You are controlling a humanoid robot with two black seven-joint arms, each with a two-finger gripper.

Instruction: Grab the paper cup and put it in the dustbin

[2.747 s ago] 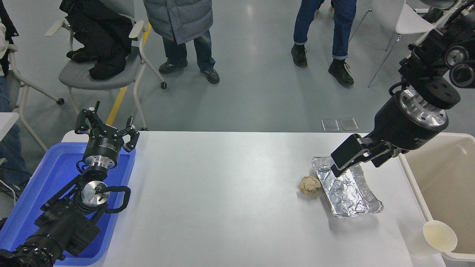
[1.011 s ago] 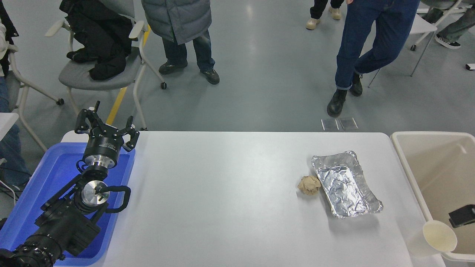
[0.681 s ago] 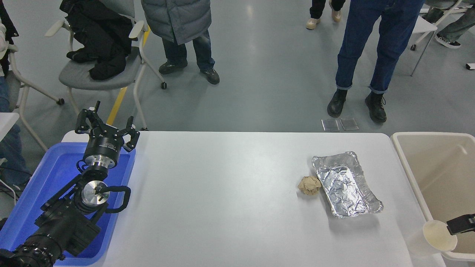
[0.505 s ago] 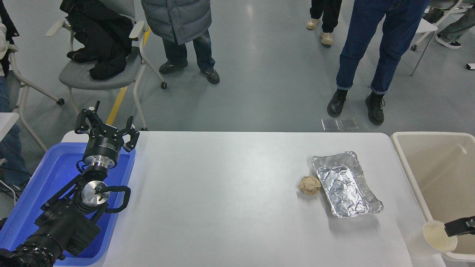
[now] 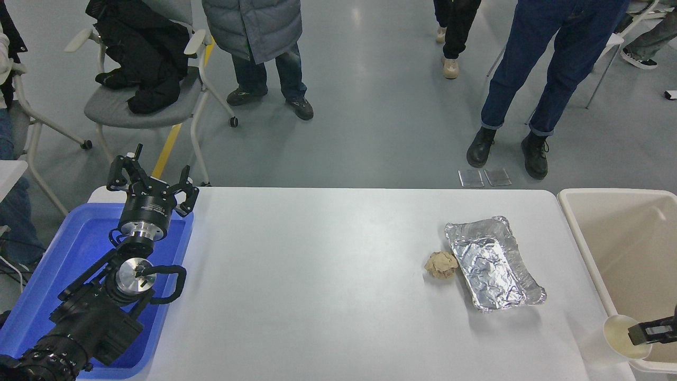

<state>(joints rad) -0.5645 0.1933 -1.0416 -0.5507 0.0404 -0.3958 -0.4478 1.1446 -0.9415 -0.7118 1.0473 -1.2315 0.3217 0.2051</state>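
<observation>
The paper cup [image 5: 613, 332] stands at the table's near right corner, right beside the dustbin's rim, white outside and cream inside. The dustbin [image 5: 581, 248] is the large beige tub off the table's right end. Only the black tip of my right gripper [image 5: 645, 333] shows, coming in from the right edge across the bin's corner. It lies over the right side of the cup's rim and reaches into the cup's mouth. The rest of the arm is out of view. My left gripper [image 5: 151, 182] is open and parked over the blue tub at the lower left.
A foil tray [image 5: 494, 264] and a crumpled brown paper ball [image 5: 441, 264] lie right of the table's middle. A blue tub [image 5: 63, 254] sits at the left end. People stand beyond the far side, and a chair with dark clothes is at the top left.
The right gripper swung off the foil tray and out of view, then came in low from the right edge and moved left onto the cup's rim. The cup stays put.
</observation>
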